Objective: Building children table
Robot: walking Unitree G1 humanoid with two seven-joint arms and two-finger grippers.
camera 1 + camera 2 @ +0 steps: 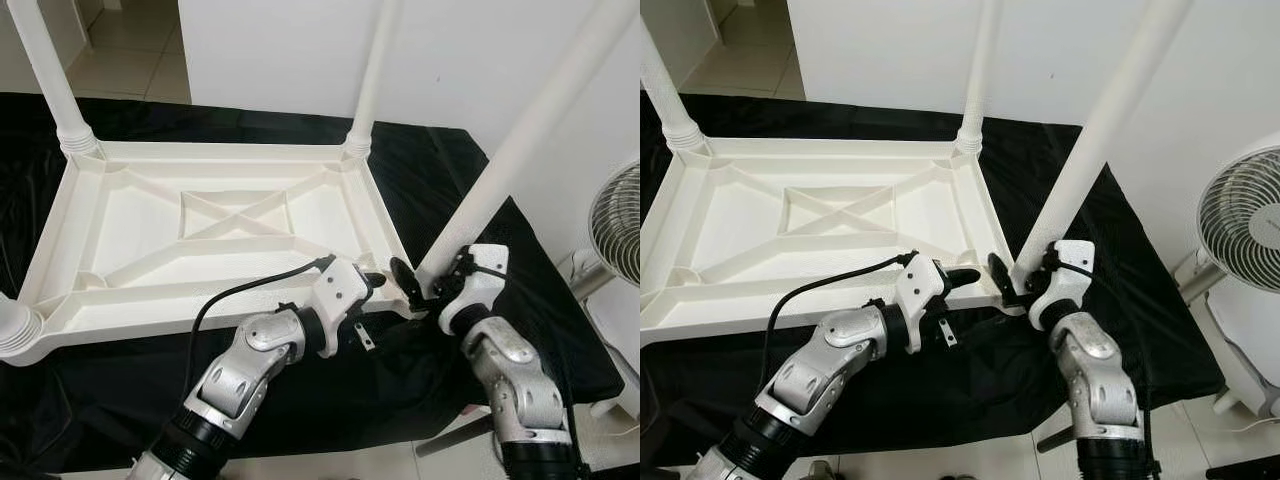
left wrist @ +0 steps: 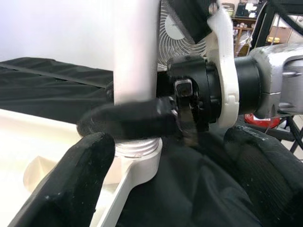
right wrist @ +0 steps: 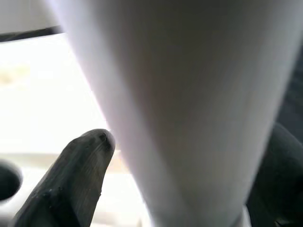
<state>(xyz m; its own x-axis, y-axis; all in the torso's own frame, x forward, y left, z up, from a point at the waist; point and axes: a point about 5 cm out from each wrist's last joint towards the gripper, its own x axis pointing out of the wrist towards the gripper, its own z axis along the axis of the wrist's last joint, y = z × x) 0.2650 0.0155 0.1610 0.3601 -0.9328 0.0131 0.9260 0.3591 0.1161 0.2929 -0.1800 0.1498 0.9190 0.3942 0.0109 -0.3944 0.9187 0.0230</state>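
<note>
White plastic children's table top (image 1: 200, 230) lying upside down on a black cloth (image 1: 440, 170), right gripper (image 1: 1023, 278) clasping the near-right table leg (image 1: 1095, 140) at its corner socket, left gripper (image 1: 385, 283) spread wide just beside it, fan (image 1: 1245, 215) nearby

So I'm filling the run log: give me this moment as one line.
stage: fitting last leg | right gripper: around leg base at tabletop corner | left gripper: beside that corner | other legs: three standing

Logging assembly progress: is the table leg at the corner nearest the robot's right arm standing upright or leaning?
Standing upright. The leg rises straight up from the tabletop, and the two far legs stand near vertical. The right gripper holds its base.
</note>
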